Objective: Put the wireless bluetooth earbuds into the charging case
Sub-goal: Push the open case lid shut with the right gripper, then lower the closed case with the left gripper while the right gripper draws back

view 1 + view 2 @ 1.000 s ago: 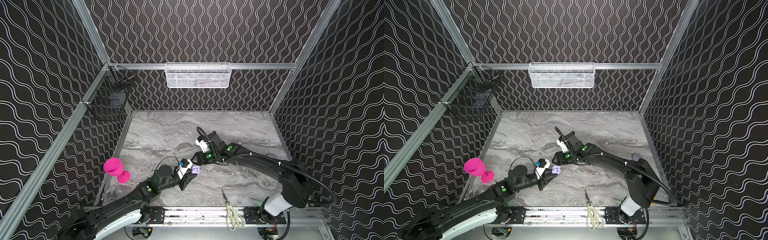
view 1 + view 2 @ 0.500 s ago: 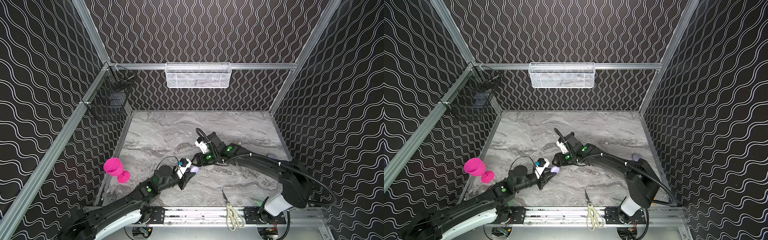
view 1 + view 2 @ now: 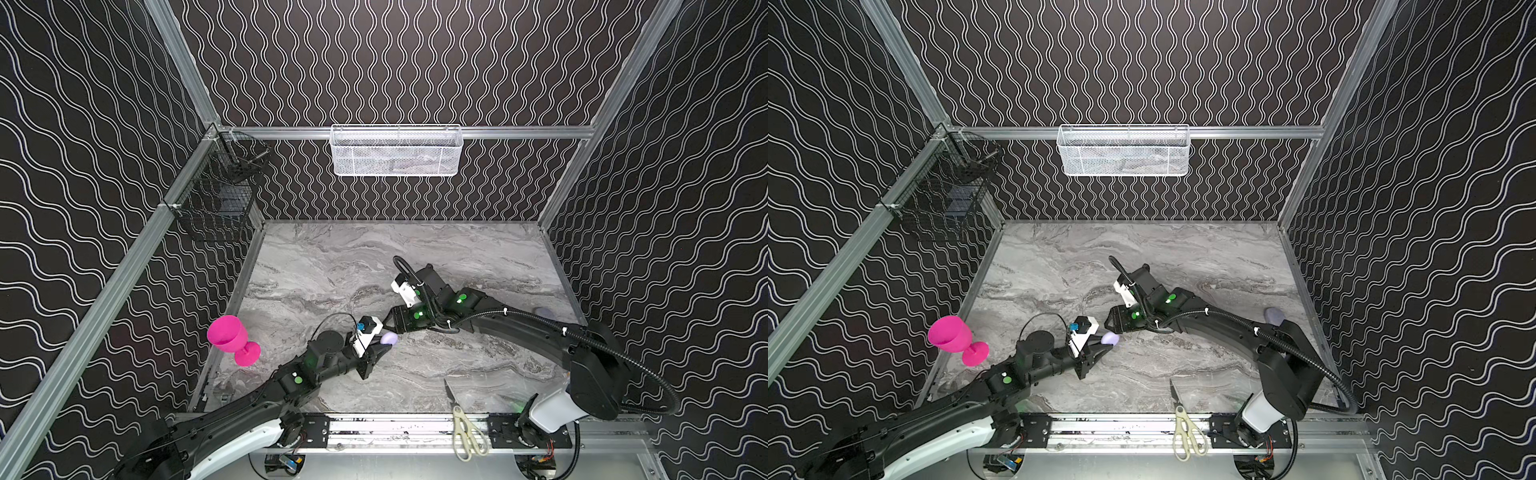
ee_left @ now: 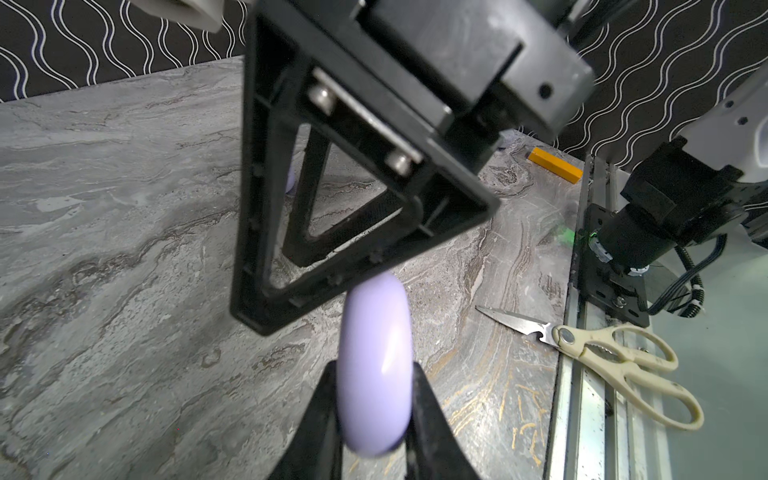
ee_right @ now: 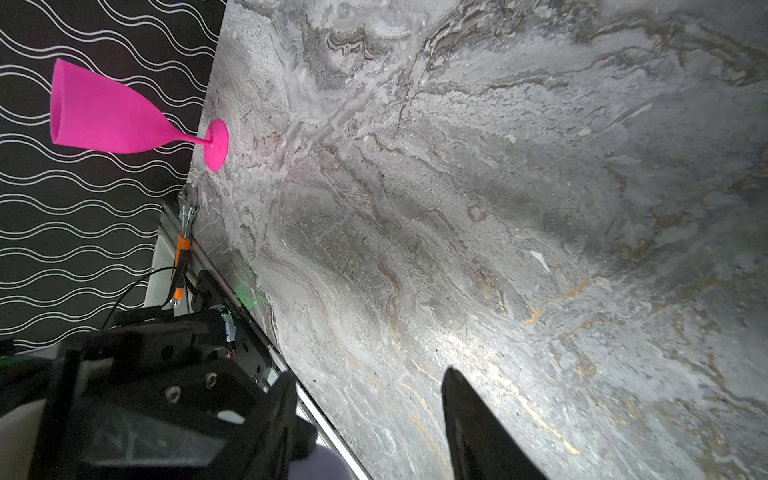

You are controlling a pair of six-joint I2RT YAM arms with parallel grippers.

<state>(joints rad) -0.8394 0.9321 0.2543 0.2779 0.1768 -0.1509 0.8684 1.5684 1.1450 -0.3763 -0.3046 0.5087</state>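
Observation:
My left gripper (image 3: 384, 345) is shut on the charging case (image 3: 389, 337), a smooth lavender puck that looks closed and is held on edge above the marble table. In the left wrist view the case (image 4: 374, 353) sits pinched between both black fingers (image 4: 320, 407). My right gripper (image 3: 390, 328) hovers just above and behind the case, open with nothing between its fingers (image 5: 469, 415). In the right wrist view only a sliver of the case (image 5: 316, 465) shows. The earbuds are out of view. A second lavender puck (image 3: 1273, 316) lies at the right, partly behind the right arm.
A pink goblet (image 3: 232, 338) stands near the left wall. Scissors (image 3: 463, 428) lie across the front rail. A yellow block (image 4: 555, 165) rests by the right edge. A white mesh basket (image 3: 397, 151) and a black wire basket (image 3: 220, 199) hang on the walls.
A second ago the case showed darker spots, as if open; half a second ago and now it is a smooth closed puck. Both arms have hardly moved.

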